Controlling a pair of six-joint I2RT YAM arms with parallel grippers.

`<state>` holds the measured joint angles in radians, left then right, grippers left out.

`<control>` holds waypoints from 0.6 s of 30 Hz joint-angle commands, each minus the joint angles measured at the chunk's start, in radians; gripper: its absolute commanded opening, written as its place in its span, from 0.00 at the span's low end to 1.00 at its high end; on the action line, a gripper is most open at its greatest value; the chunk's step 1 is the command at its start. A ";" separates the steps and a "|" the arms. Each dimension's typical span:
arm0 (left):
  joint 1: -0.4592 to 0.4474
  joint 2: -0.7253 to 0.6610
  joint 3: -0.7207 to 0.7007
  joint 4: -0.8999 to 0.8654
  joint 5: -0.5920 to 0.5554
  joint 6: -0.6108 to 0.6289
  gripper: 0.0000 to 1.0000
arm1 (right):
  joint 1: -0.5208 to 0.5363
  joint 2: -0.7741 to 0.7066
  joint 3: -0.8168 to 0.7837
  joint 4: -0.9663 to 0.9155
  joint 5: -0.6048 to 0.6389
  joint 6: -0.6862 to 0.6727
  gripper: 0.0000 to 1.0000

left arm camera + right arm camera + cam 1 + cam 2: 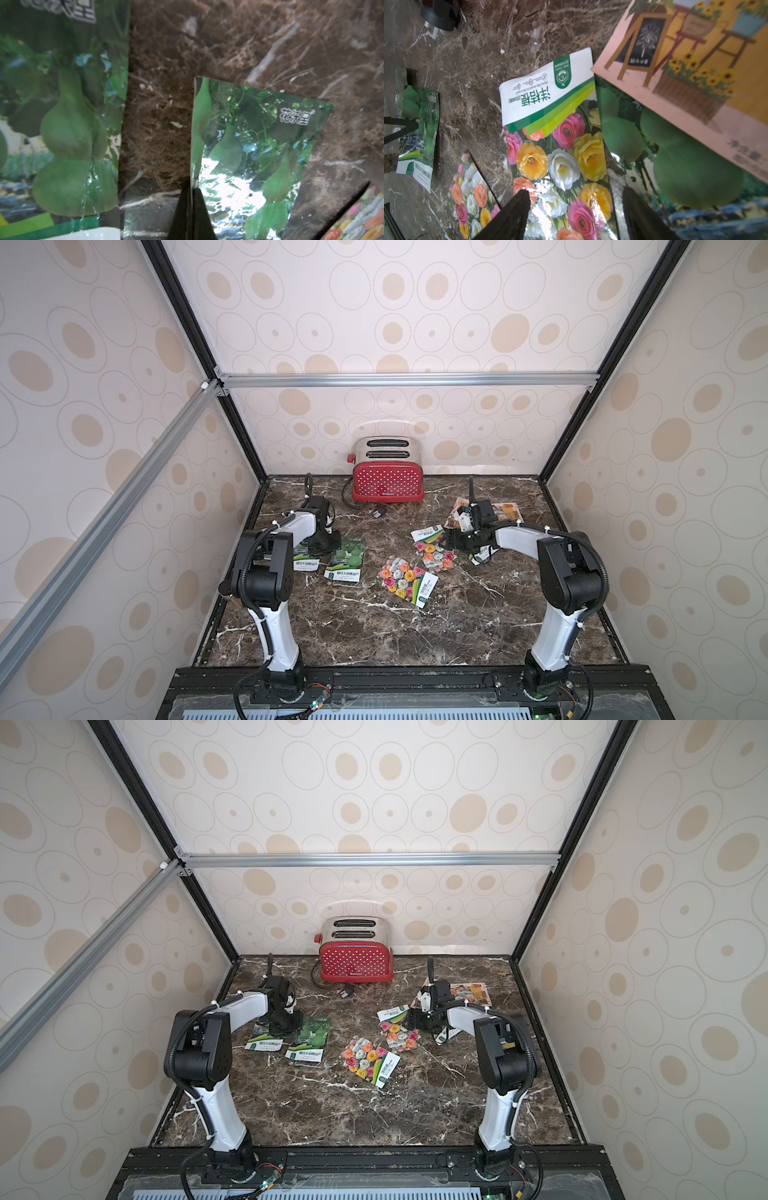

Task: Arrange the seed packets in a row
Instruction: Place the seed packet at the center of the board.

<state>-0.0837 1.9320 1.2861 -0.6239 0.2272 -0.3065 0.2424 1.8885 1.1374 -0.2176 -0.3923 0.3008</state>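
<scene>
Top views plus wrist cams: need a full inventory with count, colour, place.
toaster: one, red with white dots, steel top; back centre.
plug: one, black, cord attached; in front of the toaster.
gourd packets: three, green; two on the left side, one partly under the shop packet on the right.
flower packets: two, multicoloured; one centre, one further right.
shop packet: orange-pink; far right; count unclear behind the arm.
table: one, brown marble.
left gripper: shut on a gourd packet's edge.
right gripper: open, over a flower packet.
</scene>
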 commanded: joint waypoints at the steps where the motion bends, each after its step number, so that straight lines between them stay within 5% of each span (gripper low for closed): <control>1: 0.006 0.021 0.049 -0.020 -0.021 -0.020 0.00 | 0.009 -0.012 0.001 -0.029 -0.004 -0.011 0.74; 18: 0.018 0.102 0.110 0.004 -0.030 -0.024 0.00 | 0.014 -0.019 0.014 -0.038 -0.014 -0.027 0.74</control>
<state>-0.0731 2.0003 1.3636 -0.5961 0.2165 -0.3256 0.2466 1.8885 1.1416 -0.2321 -0.3935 0.2955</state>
